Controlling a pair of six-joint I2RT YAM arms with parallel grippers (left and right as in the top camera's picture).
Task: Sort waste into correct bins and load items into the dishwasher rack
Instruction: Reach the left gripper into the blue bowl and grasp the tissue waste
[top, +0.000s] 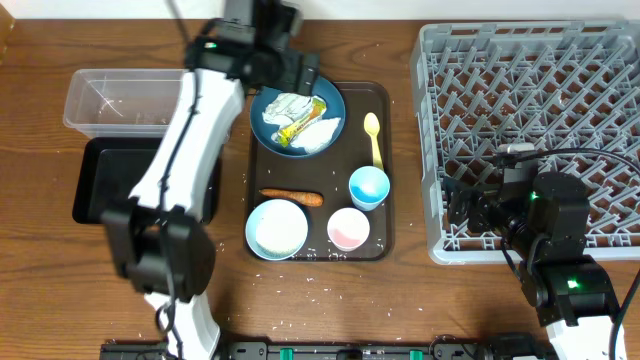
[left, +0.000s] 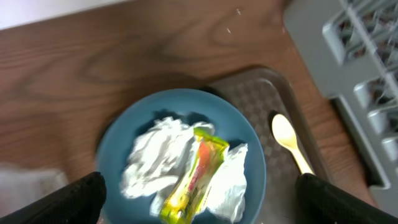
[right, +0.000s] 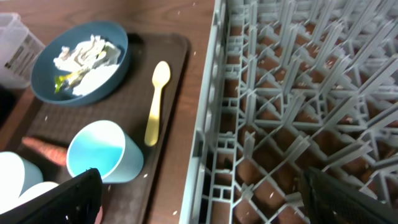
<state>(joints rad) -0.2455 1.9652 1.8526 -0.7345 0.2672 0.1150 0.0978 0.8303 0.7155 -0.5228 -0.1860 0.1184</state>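
Note:
In the left wrist view my left gripper (left: 205, 208) hangs open over the dark blue bowl (left: 118, 143), which holds crumpled white paper (left: 152, 158) and a yellow-green wrapper (left: 196, 177). From overhead the left gripper (top: 303, 78) is at that bowl's (top: 335, 100) far rim. Also on the brown tray (top: 385, 235) are the yellow spoon (top: 373, 138), the light blue cup (top: 368, 187), the pink cup (top: 348, 229), the light blue bowl (top: 277, 229) and the carrot (top: 291, 197). My right gripper (top: 462, 205) is open and empty above the front left corner of the dishwasher rack (top: 530, 110).
The clear tub (top: 110, 102) and the black tray (top: 105, 185) lie left of the brown tray, partly under my left arm. White rice grains (top: 322, 256) are scattered on the brown tray's front and on the table nearby. In the right wrist view the rack's wall (right: 208, 124) runs beside the spoon (right: 155, 106).

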